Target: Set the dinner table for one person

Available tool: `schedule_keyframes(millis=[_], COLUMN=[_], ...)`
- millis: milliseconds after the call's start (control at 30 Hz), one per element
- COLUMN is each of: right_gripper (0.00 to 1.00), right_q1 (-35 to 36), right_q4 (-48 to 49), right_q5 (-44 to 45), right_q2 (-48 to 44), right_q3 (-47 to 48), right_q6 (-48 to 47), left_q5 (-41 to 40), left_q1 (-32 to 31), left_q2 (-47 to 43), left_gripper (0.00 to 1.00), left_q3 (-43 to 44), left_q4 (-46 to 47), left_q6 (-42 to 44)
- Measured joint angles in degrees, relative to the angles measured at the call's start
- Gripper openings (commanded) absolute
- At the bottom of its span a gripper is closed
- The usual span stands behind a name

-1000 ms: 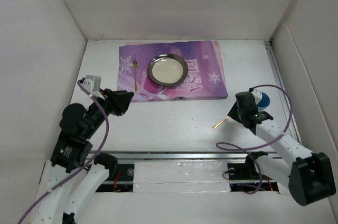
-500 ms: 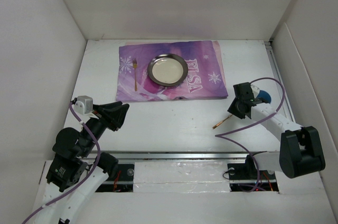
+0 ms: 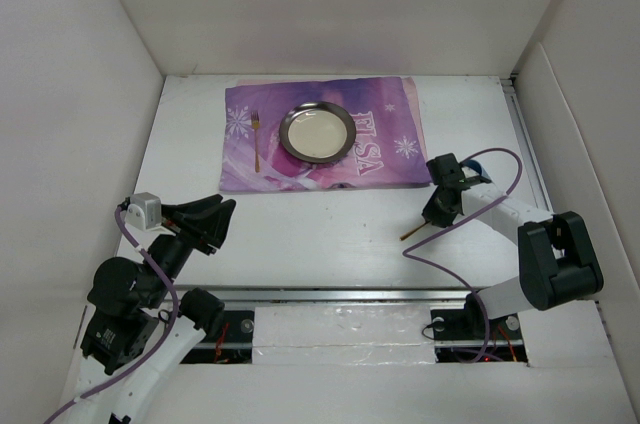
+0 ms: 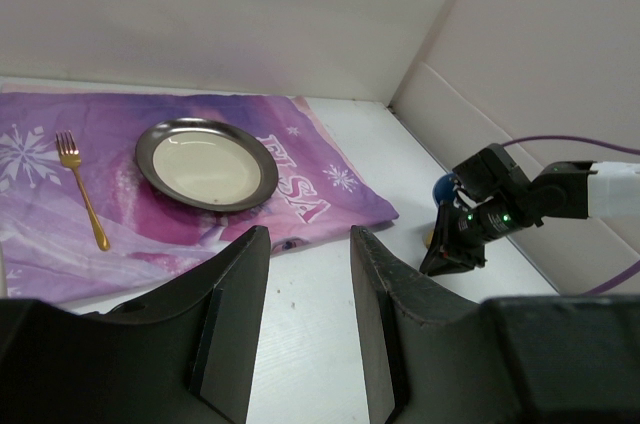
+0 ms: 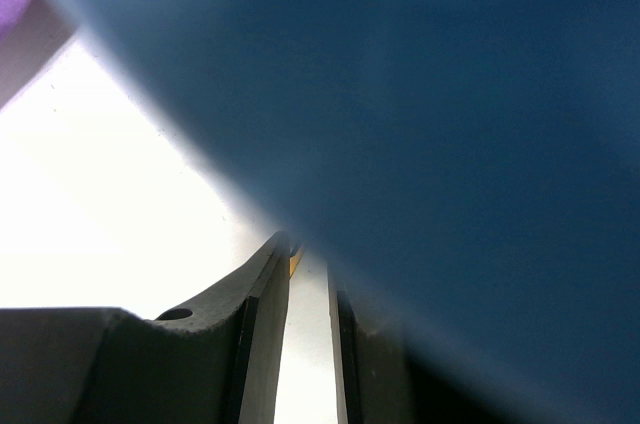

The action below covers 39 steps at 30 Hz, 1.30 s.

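Dinner table [image 3: 320, 244] half laid, with plate [image 3: 317, 132] and fork [image 3: 256, 139] on purple mat [image 3: 395, 159] at 12 o'clock, gold utensil [image 3: 412, 234] and blue cup [image 3: 482, 170] waiting at 3 o'clock under right gripper [image 3: 437, 216], grip impossible to tell, left gripper [image 4: 305, 244] parted, empty.

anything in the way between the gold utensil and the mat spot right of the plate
Nothing visible does. From the gold utensil to the mat right of the plate there is only bare table; the blue cup sits off that path.
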Motion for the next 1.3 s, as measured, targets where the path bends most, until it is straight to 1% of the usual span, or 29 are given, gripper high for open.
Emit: schedule_keyframes(millis=[133, 233, 267, 300, 333, 567, 733, 800, 867, 1000, 1033, 1100, 1133, 1167, 1233, 1300], right_gripper=[0.12, 0.07, 0.03, 0.03, 0.00, 0.00, 0.00, 0.00, 0.00, 0.00, 0.02, 0.12, 0.23, 0.28, 0.34, 0.35], right_q1=[0.33, 0.79, 0.83, 0.94, 0.94, 1.53, 6.12, 9.57, 11.13, 12.50, 12.76, 13.07, 13.16, 13.14, 12.72, 12.24], right_q4=[-1.42, -1.99, -2.10, -2.47, -2.73, -2.84, -2.89, -3.08, -3.10, -2.84, -2.58, -2.01, -2.08, -2.03, -2.03, -2.19], right_q5=[-0.57, -0.57, -0.57, -0.57, -0.59, -1.16, -0.94, -0.61, -0.44, 1.77, 2.25, 3.48, 4.13, 4.59, 5.07, 5.07], right_q2=[-0.02, -0.92, -1.60, -2.49, -3.32, -8.70, -9.77, -10.67, -10.56, -8.24, -7.39, -6.12, -5.79, -5.70, -5.62, -5.01], right_q3=[0.17, -0.35, -0.72, -1.03, -1.20, -1.40, -1.40, -0.94, 1.03, 8.55, 10.05, 11.13, 10.80, 9.97, 7.56, 5.22], right_q6=[2.05, 3.37, 3.58, 3.76, 3.89, 2.78, 0.90, -1.07, -2.56, -5.01, -5.27, -5.29, -5.14, -5.03, -4.61, -3.80], left_q5=[-2.03, -3.13, -3.26, -3.65, -3.78, -4.70, -4.96, -5.09, -5.25, -5.33, -5.33, -5.33, -5.33, -5.33, -5.31, -5.27], left_q1=[0.00, -0.13, -0.15, -0.33, -0.39, -0.46, -0.46, -0.46, -0.46, -0.46, -0.46, -0.46, -0.46, -0.46, -0.46, -0.46], left_q2=[-1.18, -1.62, -1.64, -1.66, -1.64, -1.57, -1.16, -0.85, -0.24, 1.62, 2.03, 2.73, 2.99, 3.15, 3.26, 3.26], left_gripper=[0.35, 0.35, 0.35, 0.35, 0.35, 0.35, 0.35, 0.35, 0.35, 0.35, 0.35, 0.35, 0.35, 0.35, 0.35, 0.35], left_q3=[0.00, 0.00, 0.00, 0.00, 0.00, 0.00, 0.00, -0.02, -0.02, -0.02, -0.04, -0.07, -0.07, -0.07, -0.07, -0.09], left_q4=[0.00, 0.00, 0.00, 0.02, 0.00, 0.00, 0.00, 0.00, 0.00, 0.00, -0.04, -0.04, -0.04, -0.04, -0.04, -0.02], left_q6=[-0.02, -0.02, 0.00, -0.02, 0.00, -0.02, -0.02, -0.02, -0.02, -0.04, -0.02, -0.04, -0.04, -0.04, -0.04, -0.04])
